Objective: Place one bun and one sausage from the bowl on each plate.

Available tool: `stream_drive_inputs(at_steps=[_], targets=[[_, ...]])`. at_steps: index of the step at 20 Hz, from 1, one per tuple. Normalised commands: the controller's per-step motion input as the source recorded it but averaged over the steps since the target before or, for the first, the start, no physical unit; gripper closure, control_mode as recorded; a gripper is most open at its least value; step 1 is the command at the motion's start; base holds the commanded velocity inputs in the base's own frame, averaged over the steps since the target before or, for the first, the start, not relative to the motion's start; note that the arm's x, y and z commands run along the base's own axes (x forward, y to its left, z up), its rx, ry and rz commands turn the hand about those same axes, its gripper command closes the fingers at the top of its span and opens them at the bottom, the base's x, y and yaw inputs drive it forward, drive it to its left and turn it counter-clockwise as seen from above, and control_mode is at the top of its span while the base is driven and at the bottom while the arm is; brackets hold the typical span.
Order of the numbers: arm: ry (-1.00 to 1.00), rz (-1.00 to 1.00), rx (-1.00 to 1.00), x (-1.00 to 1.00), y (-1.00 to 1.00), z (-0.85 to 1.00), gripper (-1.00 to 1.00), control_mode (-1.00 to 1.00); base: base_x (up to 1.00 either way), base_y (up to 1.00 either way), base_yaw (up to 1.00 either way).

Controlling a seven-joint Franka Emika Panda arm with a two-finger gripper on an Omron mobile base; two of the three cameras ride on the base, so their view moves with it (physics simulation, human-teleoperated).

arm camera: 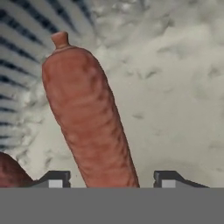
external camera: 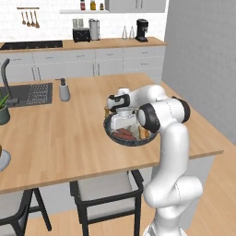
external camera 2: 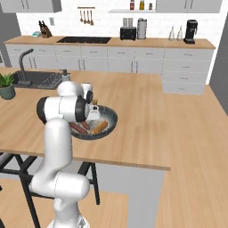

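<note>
arm hiding part of bowl [external camera: 115,137] (buns indistinct), sausage [arm camera: 87,122] end cropped

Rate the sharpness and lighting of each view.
Hand view: sausage large and crisp against the speckled bowl, evenly lit. Left base view: soft, low detail, bowl partly hidden behind the arm. Right base view: equally soft, flat light, no glare.

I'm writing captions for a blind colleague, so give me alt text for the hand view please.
A reddish-brown sausage lies lengthwise between the hand's two dark fingertips, close up, on the speckled grey inside of the bowl. The end of a second sausage peeks in at the lower left, and the bowl's ribbed wall rises at the upper left.
</note>
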Motion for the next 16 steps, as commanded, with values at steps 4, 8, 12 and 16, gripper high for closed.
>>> stream_drive_inputs(at_steps=[4, 8, 12, 16], targets=[[0.0, 0.0, 0.0, 0.0, 0.0, 0.0, 1.0, -1.0, 0.0, 0.0, 0.0], [0.0, 0.0, 0.0, 0.0, 0.0, 0.0, 1.0, -1.0, 0.0, 0.0, 0.0], [-0.09, -0.11, 0.0, -0.39, -0.14, 0.81, 1.0, -1.0, 0.0, 0.0, 0.0], [-0.13, -0.22, 0.0, -0.7, -0.07, 1.0, 1.0, -1.0, 0.0, 0.0, 0.0]])
